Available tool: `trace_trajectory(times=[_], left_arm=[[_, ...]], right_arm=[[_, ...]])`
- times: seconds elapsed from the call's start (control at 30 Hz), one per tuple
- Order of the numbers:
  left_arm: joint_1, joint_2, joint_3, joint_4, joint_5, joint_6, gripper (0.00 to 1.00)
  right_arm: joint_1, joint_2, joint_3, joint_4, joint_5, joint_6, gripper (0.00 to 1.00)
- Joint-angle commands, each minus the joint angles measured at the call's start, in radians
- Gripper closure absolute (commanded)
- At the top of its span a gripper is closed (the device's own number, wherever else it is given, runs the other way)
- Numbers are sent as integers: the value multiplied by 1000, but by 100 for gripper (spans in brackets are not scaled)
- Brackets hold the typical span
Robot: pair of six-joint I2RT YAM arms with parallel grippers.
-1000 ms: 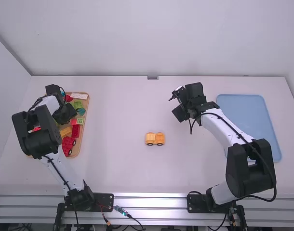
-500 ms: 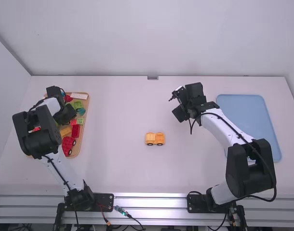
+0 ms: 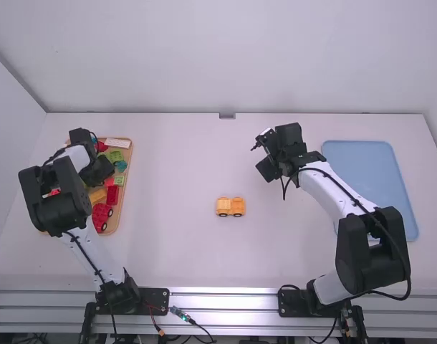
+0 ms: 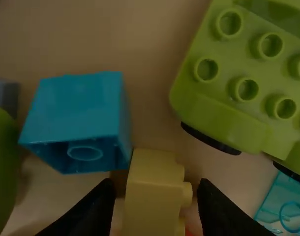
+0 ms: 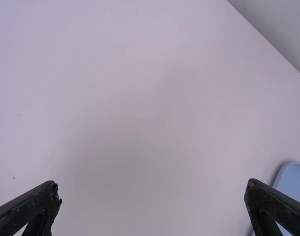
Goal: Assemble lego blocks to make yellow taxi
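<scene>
Evidently, left gripper (image 4: 155, 189): parted astride yellow block (image 4: 152, 211), likely for pinching, in tray (image 3: 117, 216) near left edge of bench (image 3: 175, 251)
Wheeled yellow base (image 3: 231, 207): between front and back edges, probably for building on
Right gripper (image 5: 152, 189): spread, empty, presumably spare

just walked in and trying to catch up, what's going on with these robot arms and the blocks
The robot seems to be building a yellow taxi. Its left gripper is down at the tray of blocks, fingers open on either side of a yellow block, with gaps showing, so it isn't gripped. A yellow-orange piece with wheels, probably part of the taxi, sits mid-table. The right gripper is open and empty above the table, near the blue tray.
</scene>
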Motion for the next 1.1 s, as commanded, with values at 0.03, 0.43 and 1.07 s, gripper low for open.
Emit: trace_trajectory(times=[0.03,0.43,1.07], left_arm=[[-6,10,-13,-10,40,4,54],[-7,10,-13,-18,41,-5,74],[-7,-37,33,-14,45,4,98]], right_arm=[[-2,-4,16,-1,2,2,1],[-2,-4,16,0,1,2,1],[-2,-4,16,50,-190,91,1]])
